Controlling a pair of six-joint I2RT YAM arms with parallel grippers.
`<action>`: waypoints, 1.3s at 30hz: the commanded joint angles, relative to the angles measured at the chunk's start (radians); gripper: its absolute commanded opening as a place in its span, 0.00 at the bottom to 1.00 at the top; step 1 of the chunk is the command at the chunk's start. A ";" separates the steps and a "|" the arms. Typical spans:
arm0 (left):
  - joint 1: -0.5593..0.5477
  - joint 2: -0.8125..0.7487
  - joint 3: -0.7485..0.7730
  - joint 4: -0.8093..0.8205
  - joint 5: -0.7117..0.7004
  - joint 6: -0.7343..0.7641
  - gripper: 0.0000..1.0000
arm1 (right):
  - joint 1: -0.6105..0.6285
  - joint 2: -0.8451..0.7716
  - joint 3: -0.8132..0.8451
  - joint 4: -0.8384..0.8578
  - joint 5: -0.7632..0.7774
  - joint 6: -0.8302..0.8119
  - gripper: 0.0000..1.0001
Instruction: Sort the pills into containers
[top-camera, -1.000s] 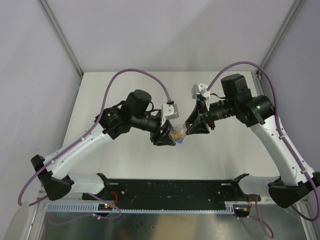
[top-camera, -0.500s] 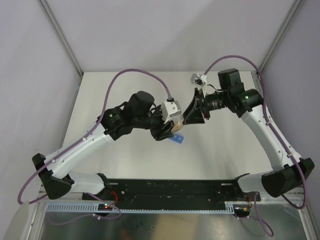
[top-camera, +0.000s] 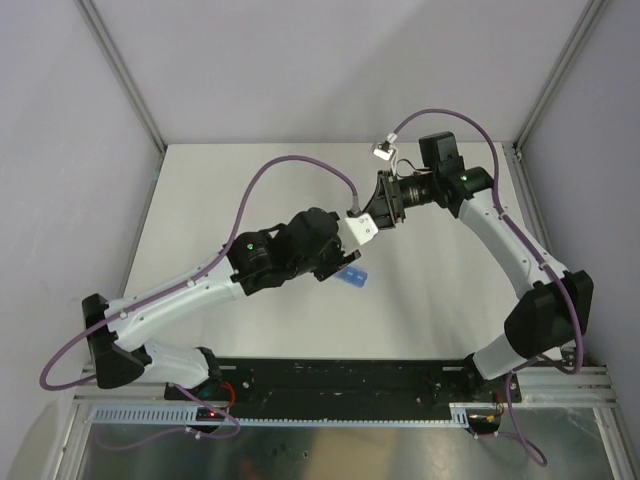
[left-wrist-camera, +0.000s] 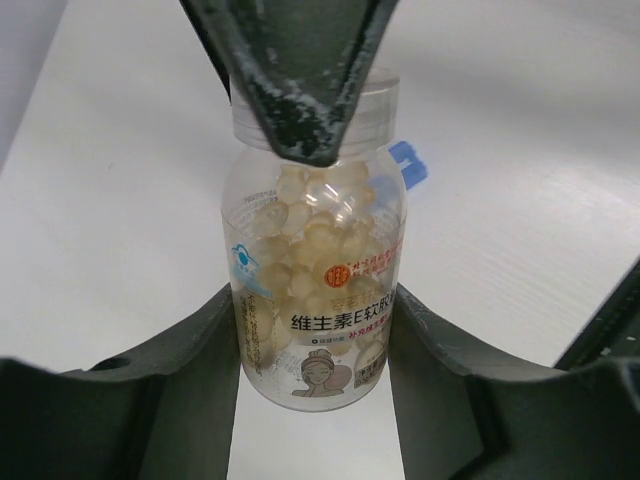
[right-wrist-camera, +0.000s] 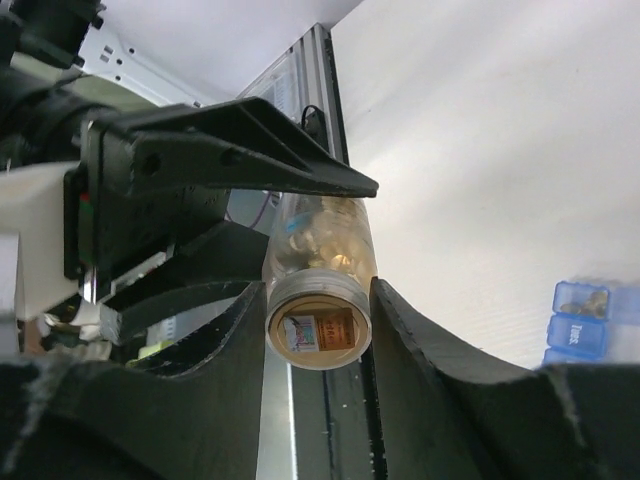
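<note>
A small clear bottle (left-wrist-camera: 315, 290) full of pale round pills (left-wrist-camera: 310, 225) hangs above the table between both grippers. My left gripper (left-wrist-camera: 318, 320) is shut on the bottle's labelled body. My right gripper (right-wrist-camera: 318, 300) is shut on the bottle's cap (right-wrist-camera: 318, 325), and one of its dark fingers (left-wrist-camera: 300, 90) covers the cap in the left wrist view. The light-blue pill box (top-camera: 352, 277) lies on the table just below the left gripper (top-camera: 338, 264). Its containers (right-wrist-camera: 583, 318) show at the right wrist view's edge, one with pills (right-wrist-camera: 582, 296) in it. In the top view the bottle is hidden under the wrists.
The white table (top-camera: 450, 290) is walled by grey panels at the back and sides. A black rail (top-camera: 340, 375) with the arm bases runs along the near edge. The right gripper (top-camera: 378, 212) and purple cables hang over the middle.
The right arm has moved towards the back and slightly left. The left arm stretched after it with the bottle. Both grips stayed shut, and the pill box now lies uncovered.
</note>
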 joint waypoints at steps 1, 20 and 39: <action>-0.039 0.009 -0.011 0.144 -0.208 0.069 0.00 | -0.004 0.050 -0.009 0.013 0.034 0.139 0.08; -0.034 -0.031 -0.039 0.158 -0.114 0.062 0.00 | -0.022 -0.079 0.007 -0.077 0.120 -0.016 0.89; -0.031 -0.003 0.013 0.154 -0.080 0.045 0.00 | 0.073 -0.071 -0.012 -0.094 0.160 -0.072 0.81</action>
